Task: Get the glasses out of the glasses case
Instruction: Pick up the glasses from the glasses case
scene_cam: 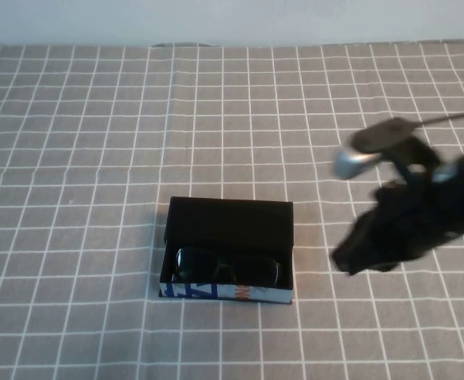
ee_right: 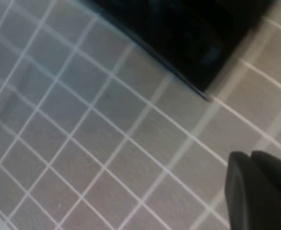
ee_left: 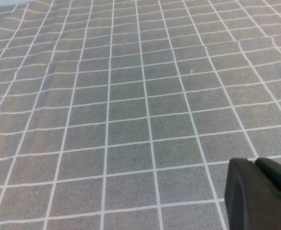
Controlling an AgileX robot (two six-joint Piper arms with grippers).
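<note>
Open glasses case (scene_cam: 228,249) with the glasses (scene_cam: 228,269) inside, right pincer (scene_cam: 355,257) hovering beside it.

The glasses lay in the case's tray, near its printed front edge, with the black lid flap folded back behind them. The right pincer hung above the grey checked surface (scene_cam: 74,158), near the case's right end and not touching it; whether its fingers were apart or together could not be told. The left pincer (ee_left: 260,194) appeared only in its own wrist view over bare cloth, its state also unclear.
</note>
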